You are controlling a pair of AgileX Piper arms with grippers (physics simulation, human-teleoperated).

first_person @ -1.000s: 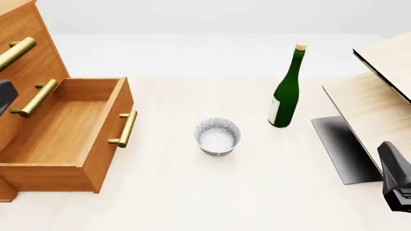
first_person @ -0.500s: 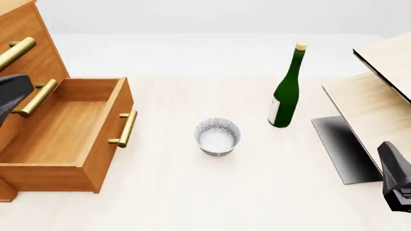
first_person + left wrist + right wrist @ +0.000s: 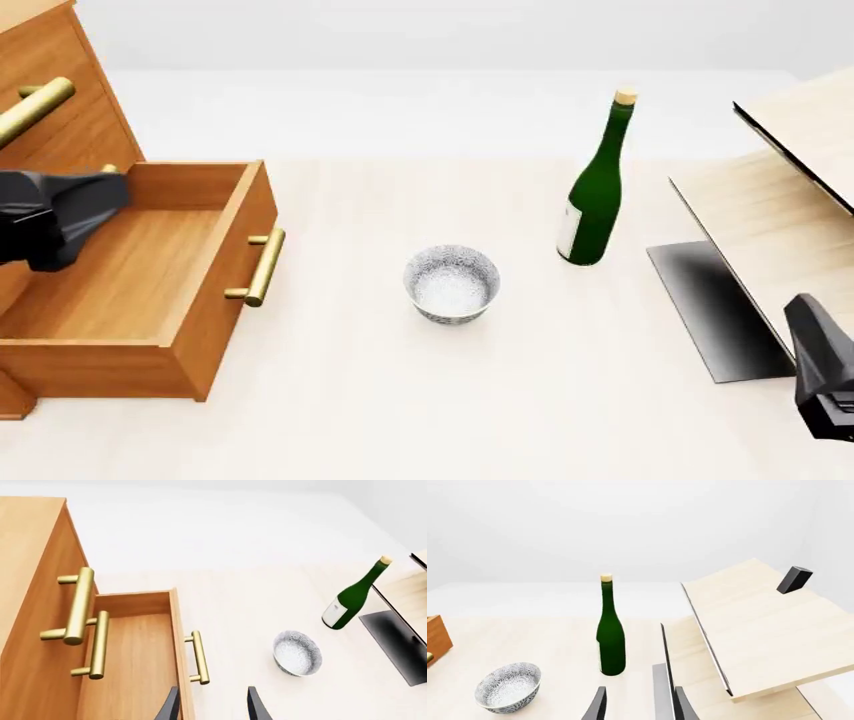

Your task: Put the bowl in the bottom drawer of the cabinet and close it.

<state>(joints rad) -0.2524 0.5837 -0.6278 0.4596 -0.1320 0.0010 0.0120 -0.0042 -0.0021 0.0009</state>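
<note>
The small speckled white bowl [image 3: 451, 283] stands upright on the table, to the right of the cabinet [image 3: 54, 110]. The bottom drawer [image 3: 134, 270] is pulled out, its brass handle [image 3: 258, 267] facing the bowl, and nothing shows inside it. My left arm [image 3: 54, 215] hangs over the drawer's left part. In its wrist view the left gripper [image 3: 212, 707] is open and holds nothing, with the bowl [image 3: 297, 653] ahead and off to one side. The right gripper [image 3: 637, 707] is open too, and its arm [image 3: 821, 380] sits at the right edge. Its view shows the bowl [image 3: 508, 686].
A tall green bottle [image 3: 594, 190] with a cork stands behind and right of the bowl. A pale light-wood structure [image 3: 787, 200] with a black panel [image 3: 714, 310] fills the right side. The two upper drawers are shut, with brass handles [image 3: 77, 605].
My left arm has moved right into the front view, from the left edge to over the open drawer. The bowl, bottle and right arm have not moved.
</note>
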